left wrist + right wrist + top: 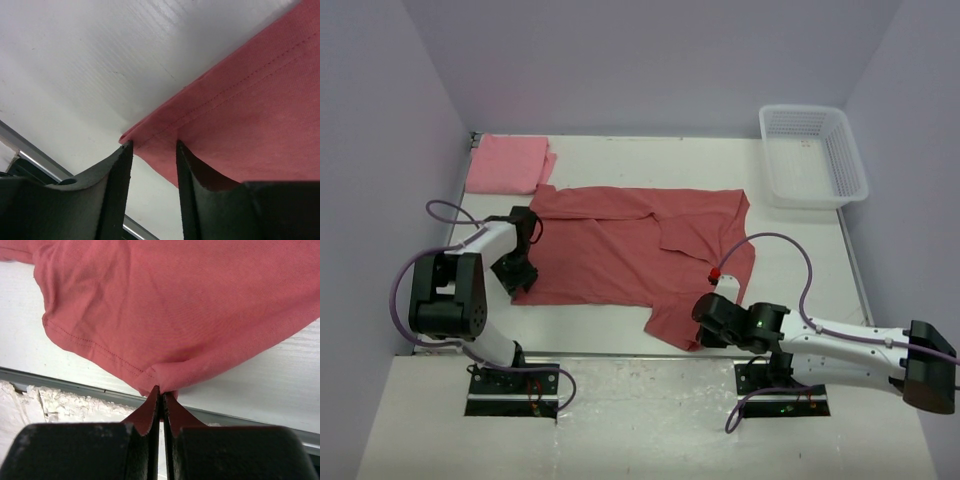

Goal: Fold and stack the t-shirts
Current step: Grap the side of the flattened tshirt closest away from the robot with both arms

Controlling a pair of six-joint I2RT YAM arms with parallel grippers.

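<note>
Brick-red t-shirt [630, 245] lies spread over the middle of the bench [800, 260]. It is mostly flat, with one flap doubled over toward 3 o'clock.

- 5 o'clock corner: bunched at the near edge. The right fingers [151, 412] are pressed together on a pinch of its stitched hem, and the cloth fans away from the tips (clear in the right wrist view).
- 8 o'clock corner: the left fingers [520, 280] are here. They stand narrowly apart and the hem corner shows in the gap. Cannot tell whether the cloth sits between them or just beyond. No pinch visible.
- Pink t-shirt [507, 163]: folded, at the bench's 10 o'clock corner, just beside the red shirt's far edge.
- White lattice basket [815, 195]: at 2 o'clock, apart from both shirts.
</note>
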